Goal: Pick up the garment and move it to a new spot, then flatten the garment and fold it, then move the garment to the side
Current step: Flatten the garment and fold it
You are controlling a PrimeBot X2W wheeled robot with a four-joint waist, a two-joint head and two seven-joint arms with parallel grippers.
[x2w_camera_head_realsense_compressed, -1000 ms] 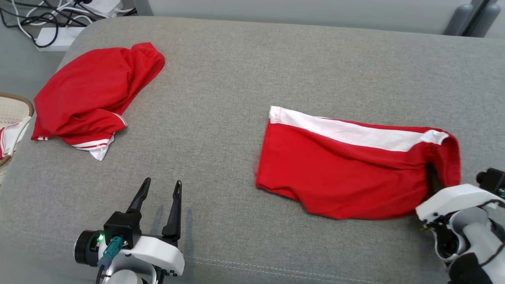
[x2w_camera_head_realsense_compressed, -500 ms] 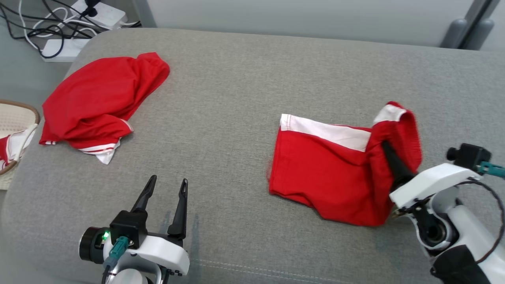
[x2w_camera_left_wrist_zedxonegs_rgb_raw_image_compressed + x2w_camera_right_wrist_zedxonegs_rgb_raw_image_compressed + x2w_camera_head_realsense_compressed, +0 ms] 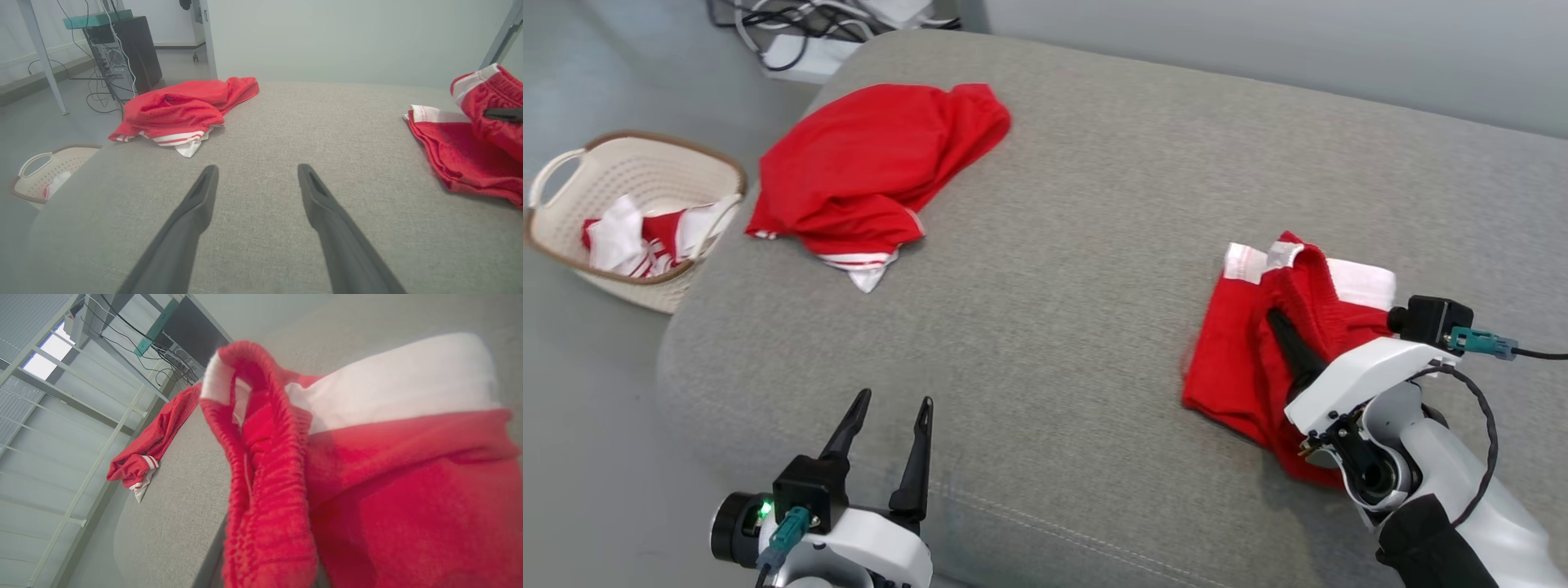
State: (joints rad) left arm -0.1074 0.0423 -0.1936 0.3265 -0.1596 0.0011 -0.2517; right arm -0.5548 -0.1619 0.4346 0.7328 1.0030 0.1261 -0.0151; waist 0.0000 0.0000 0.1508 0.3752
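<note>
The garment (image 3: pixel 1230 361) is a pair of red shorts with a white side stripe, lying at the right of the grey cushion (image 3: pixel 1078 245). My right gripper (image 3: pixel 1278 320) is shut on its elastic waistband (image 3: pixel 261 457) and holds that end lifted and doubled over the rest of the cloth. In the right wrist view the bunched waistband hides the fingers. The left wrist view has the garment (image 3: pixel 461 159) at its right edge, with a dark right finger (image 3: pixel 504 114) pressed into the raised fold. My left gripper (image 3: pixel 892 402) stands open over bare cushion at the lower left, holding nothing.
A second crumpled red garment (image 3: pixel 874 171) lies at the cushion's far left corner. On the floor to the left stands a cream basket (image 3: pixel 645 140) holding red and white clothes. Cables and a power strip (image 3: pixel 809 49) lie on the floor beyond.
My right gripper has carried the waistband end up and leftward, doubling the garment over itself. The camera has turned, shifting the whole picture. The left gripper has moved a little leftward over the cushion.
</note>
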